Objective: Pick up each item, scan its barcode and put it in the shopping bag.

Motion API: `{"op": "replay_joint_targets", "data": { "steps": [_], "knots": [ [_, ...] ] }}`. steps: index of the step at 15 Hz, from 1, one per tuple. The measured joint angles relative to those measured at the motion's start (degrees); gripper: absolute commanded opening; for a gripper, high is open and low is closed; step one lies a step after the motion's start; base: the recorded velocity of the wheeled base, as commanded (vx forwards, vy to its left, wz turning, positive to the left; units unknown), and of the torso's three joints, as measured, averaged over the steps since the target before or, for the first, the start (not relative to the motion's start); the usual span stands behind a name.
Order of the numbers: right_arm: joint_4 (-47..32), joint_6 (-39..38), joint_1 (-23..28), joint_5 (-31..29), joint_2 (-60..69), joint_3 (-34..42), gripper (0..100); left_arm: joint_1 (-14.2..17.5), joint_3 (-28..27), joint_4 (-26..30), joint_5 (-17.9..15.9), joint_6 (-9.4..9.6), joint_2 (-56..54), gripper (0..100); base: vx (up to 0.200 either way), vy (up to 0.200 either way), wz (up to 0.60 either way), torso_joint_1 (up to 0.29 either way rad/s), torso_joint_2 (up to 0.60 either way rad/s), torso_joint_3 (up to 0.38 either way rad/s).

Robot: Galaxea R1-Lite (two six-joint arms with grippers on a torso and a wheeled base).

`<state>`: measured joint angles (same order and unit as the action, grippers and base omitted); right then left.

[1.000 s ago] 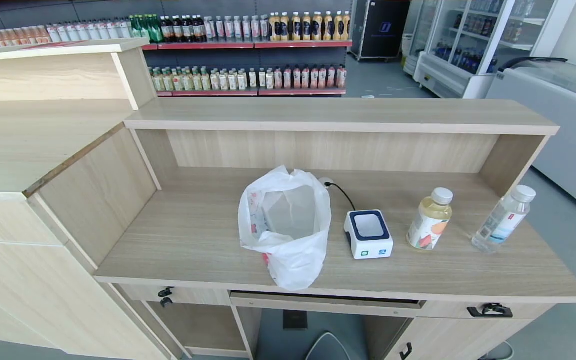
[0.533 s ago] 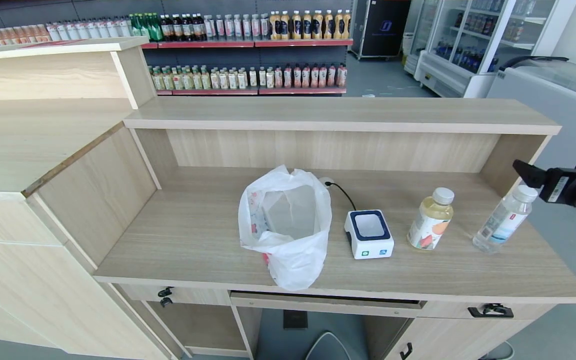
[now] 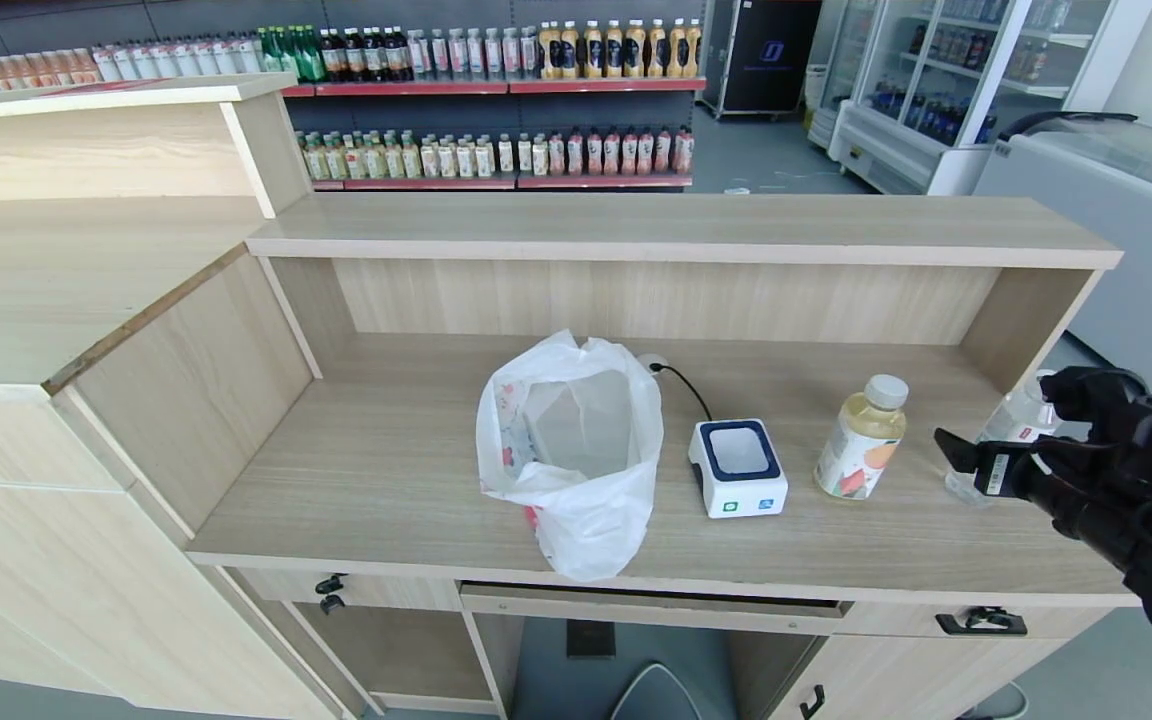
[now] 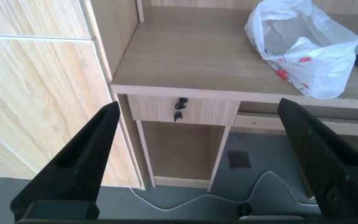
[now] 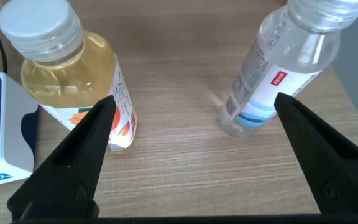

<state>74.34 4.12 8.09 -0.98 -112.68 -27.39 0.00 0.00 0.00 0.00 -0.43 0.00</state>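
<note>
Looking down from the head view, the right gripper [image 3: 1021,425] is at the right edge of the frame, over the bench [image 3: 386,470], with its jaws wide apart and nothing clamped. The water bottle [image 3: 1011,412] stands upright at the right end of the bench, partly covered by the nearer jaw. In the right wrist view it's just ahead of the jaw tips, and I can't tell if anything touches it. The juice bottle [image 3: 861,438] with the white cap stands just to its left, also upright. Next comes the white scanner [image 3: 736,467], right of centre, with its black cable [image 3: 684,385] running toward the back of the bench. The shopping bag [image 3: 571,455] sits in the middle of the frame, mouth open, just beside the scanner. The left gripper [image 4: 199,107] is held above bench level in front of the drawer with the key [image 4: 179,111], jaws spread too, holding nothing
</note>
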Motion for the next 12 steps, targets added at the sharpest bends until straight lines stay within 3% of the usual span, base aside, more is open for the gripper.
{"op": "replay_joint_targets", "data": {
  "steps": [12],
  "knots": [
    [1.97,-1.06,-8.00,0.02,-5.24,-3.25,100,0.00,0.00,0.00,0.00,0.00,0.00,100,0.000,0.000,0.00,0.000,0.00,0.000]
  ]
}}
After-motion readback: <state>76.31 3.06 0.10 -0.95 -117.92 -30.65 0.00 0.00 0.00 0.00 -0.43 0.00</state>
